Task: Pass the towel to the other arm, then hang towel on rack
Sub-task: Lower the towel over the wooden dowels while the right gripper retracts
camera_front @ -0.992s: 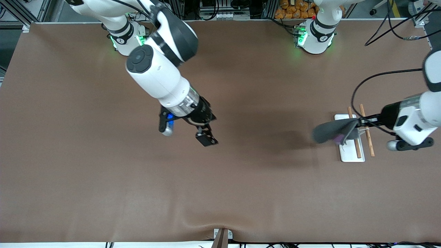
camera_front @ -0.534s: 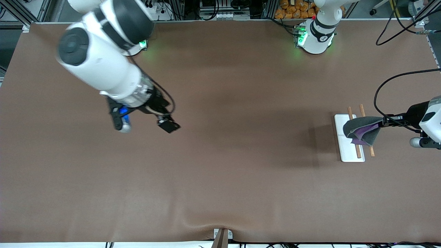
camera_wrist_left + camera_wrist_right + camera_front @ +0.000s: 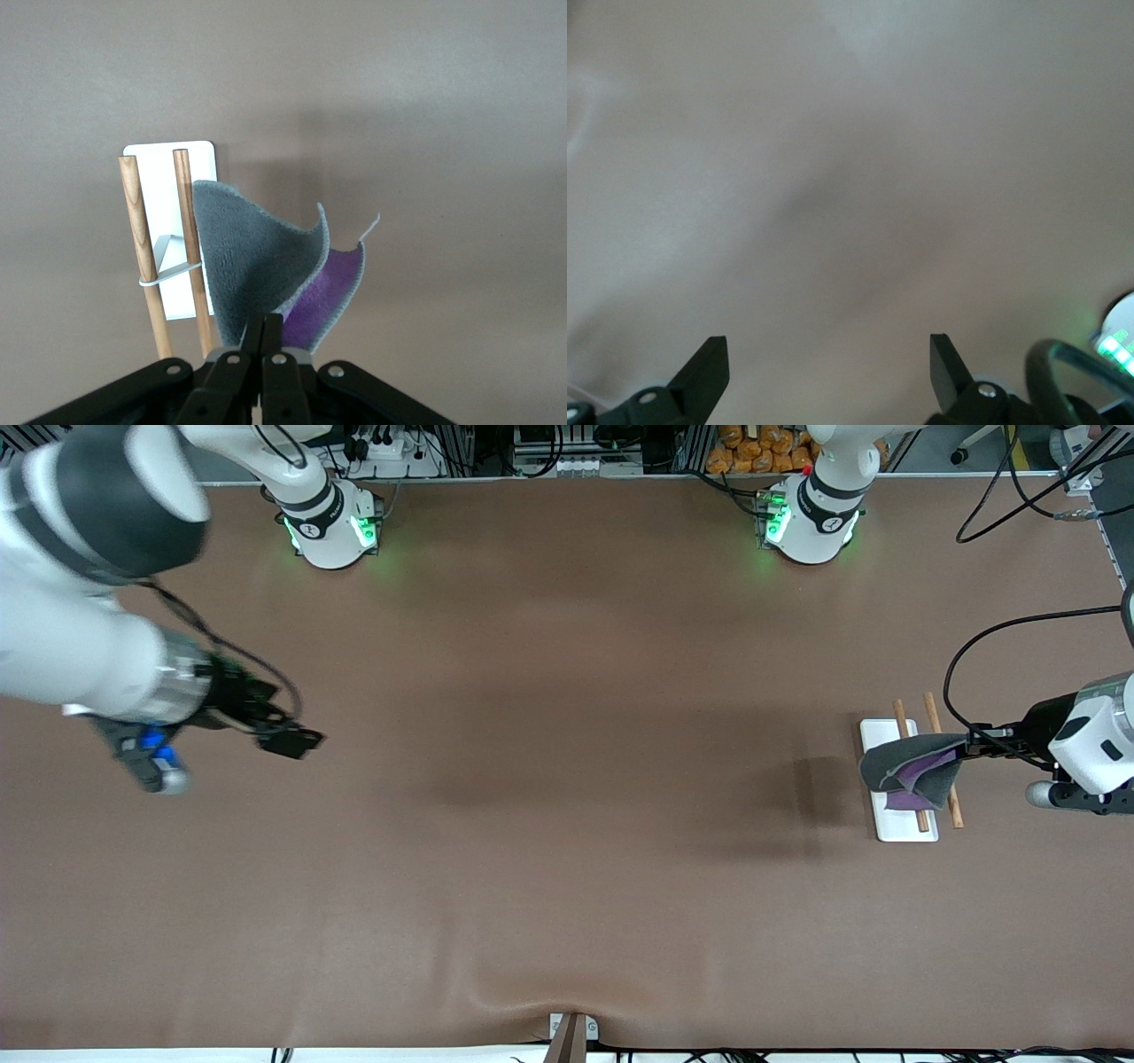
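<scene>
The towel (image 3: pixel 912 766), dark grey with a purple face, hangs from my left gripper (image 3: pixel 970 749), which is shut on its edge over the rack. The rack (image 3: pixel 899 819) is a white base plate with two wooden rods (image 3: pixel 955 810), at the left arm's end of the table. In the left wrist view the towel (image 3: pixel 257 274) drapes beside the rods (image 3: pixel 142 248) and over the white plate (image 3: pixel 168 155); my left gripper (image 3: pixel 264 329) pinches its near edge. My right gripper (image 3: pixel 292 740) is open and empty over bare table at the right arm's end; its fingertips (image 3: pixel 709 363) show over the table.
The brown table mat (image 3: pixel 567 824) covers the whole surface, with a ripple at its near edge. A black cable (image 3: pixel 983 638) loops above the table near the left arm. The arm bases (image 3: pixel 332 522) stand along the table edge farthest from the front camera.
My right arm has swung away toward its own end of the table. My left gripper has carried the towel over the rack and brought it lower, so it hangs beside the rods.
</scene>
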`<state>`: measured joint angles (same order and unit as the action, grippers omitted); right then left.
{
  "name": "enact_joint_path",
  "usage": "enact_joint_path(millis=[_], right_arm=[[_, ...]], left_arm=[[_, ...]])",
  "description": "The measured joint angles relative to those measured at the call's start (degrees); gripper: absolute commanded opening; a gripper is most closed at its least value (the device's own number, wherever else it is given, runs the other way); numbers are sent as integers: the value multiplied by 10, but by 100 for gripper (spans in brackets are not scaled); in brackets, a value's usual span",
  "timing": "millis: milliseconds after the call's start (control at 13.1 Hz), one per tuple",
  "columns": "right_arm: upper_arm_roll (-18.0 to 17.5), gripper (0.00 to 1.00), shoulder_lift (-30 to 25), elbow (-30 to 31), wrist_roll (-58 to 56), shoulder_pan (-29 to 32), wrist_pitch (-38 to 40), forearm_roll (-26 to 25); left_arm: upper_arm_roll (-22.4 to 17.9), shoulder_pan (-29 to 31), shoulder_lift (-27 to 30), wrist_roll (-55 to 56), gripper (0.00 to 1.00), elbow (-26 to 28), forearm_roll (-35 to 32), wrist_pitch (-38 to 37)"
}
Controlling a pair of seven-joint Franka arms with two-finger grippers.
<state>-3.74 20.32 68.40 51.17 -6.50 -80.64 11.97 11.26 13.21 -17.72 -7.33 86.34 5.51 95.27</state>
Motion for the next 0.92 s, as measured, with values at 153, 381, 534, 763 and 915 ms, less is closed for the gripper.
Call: enact_joint_path(millis=[153,381,534,763,915], right_arm=[[1,100,-6,0,-114,49,7,0],[1,100,-10,-3,-353,103,19,-66],[1,100,-12,-3,-486,109,2,-129],[-1,100,-40,41,-577,109,-63,-157],[-2,100,-99,142,-586,109,-137,-158]], left_arm=[[-1,3,-1,0,0,28,0,28],[-3,9,-5,0,0,69,0,65],[-3,20,-4,-1,0,73,-1,68],[-4,59,-4,-44,0,73,-1,68],[-4,87,-7,-68,0,75,-1,68]])
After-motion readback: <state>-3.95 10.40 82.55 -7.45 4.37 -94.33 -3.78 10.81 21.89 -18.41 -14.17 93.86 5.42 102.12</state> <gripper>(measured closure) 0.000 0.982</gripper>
